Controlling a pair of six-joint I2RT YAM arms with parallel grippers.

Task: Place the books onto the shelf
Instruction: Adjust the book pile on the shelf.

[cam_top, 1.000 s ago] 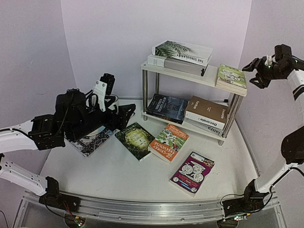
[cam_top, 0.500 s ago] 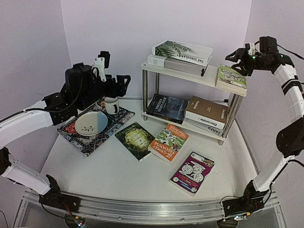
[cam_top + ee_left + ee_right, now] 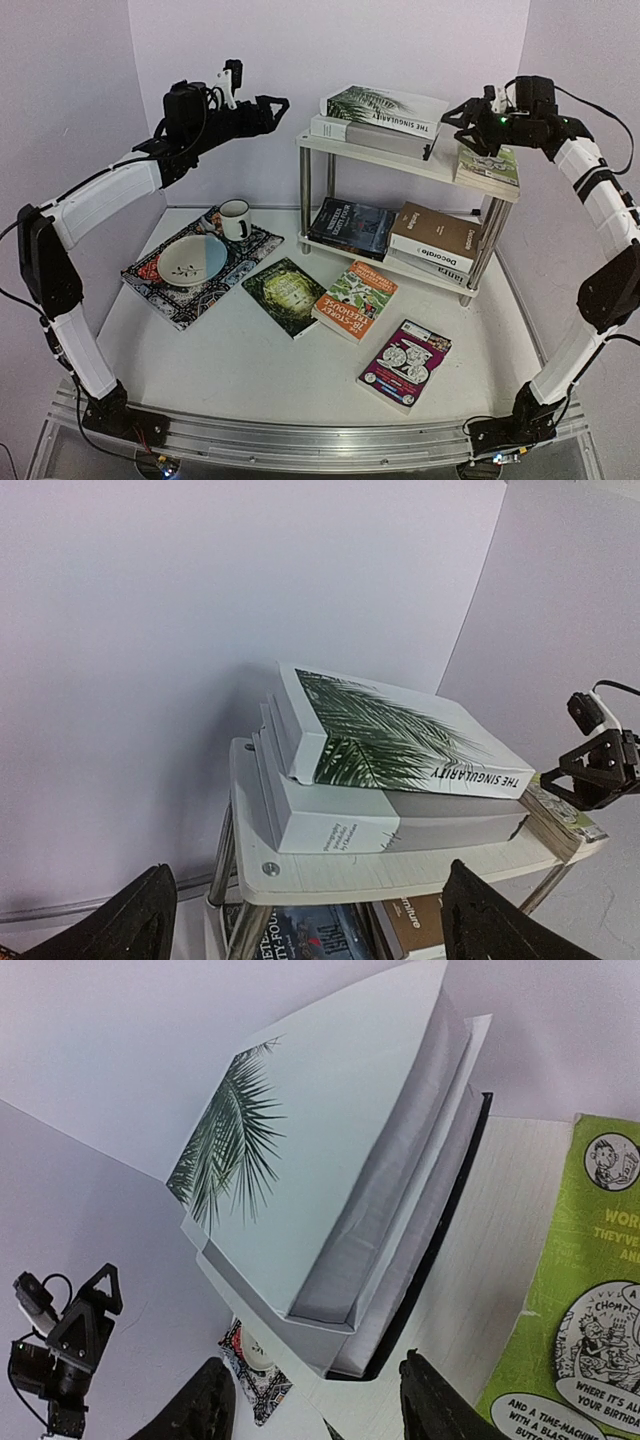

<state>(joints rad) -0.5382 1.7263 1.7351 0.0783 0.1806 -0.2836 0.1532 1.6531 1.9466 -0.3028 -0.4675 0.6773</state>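
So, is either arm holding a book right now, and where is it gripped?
Nothing is held: the left gripper and right gripper both have their fingers apart with nothing between them.

The fixed camera sits above and behind my bases and looks down across the whole tabletop [image 3: 250, 370] to its far edge. My left wrist camera faces the top board of the shelf [image 3: 445, 166] from its left end, fairly near and almost level. My right wrist camera looks down on that board closely from the right end. All three views share the palm-leaf book [image 3: 390, 730].
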